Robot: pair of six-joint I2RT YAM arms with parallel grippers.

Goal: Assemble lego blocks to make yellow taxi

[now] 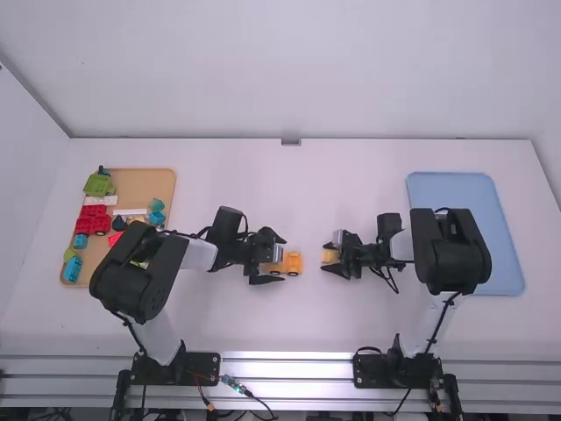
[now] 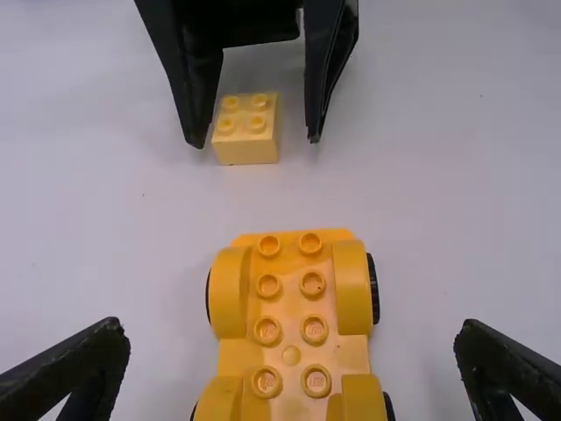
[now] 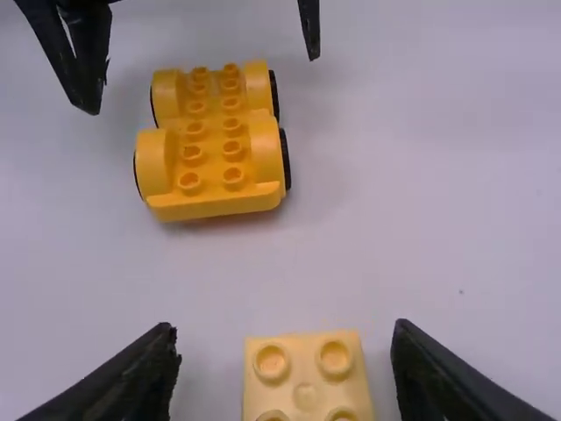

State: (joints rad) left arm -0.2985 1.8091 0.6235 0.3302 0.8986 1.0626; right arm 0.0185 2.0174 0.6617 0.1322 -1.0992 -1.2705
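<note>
High view: we see the white table [image 1: 219, 175] with the yellow-orange plastic car base [image 1: 292, 263] lying between its left and right edges, a little nearer the edge by the arm bases than the far one. The small pale-yellow, square-topped plastic brick [image 1: 330, 256] is just to its right, apart from it. In the left wrist view, the black left gripper [image 1: 280, 258] is spread wide, one finger on each side of the base, with the studs facing up and dark wheels at the sides. In the right wrist view, we find the black right gripper [image 1: 328, 252] open too, its fingers on either side of the studded brick, a gap on both sides. Near the table's left edge we have a tan rectangular tray [image 1: 140, 186] holding red, green and blue toy pieces; a light-blue rectangular tray [image 1: 451, 197] lies near the right edge.
</note>
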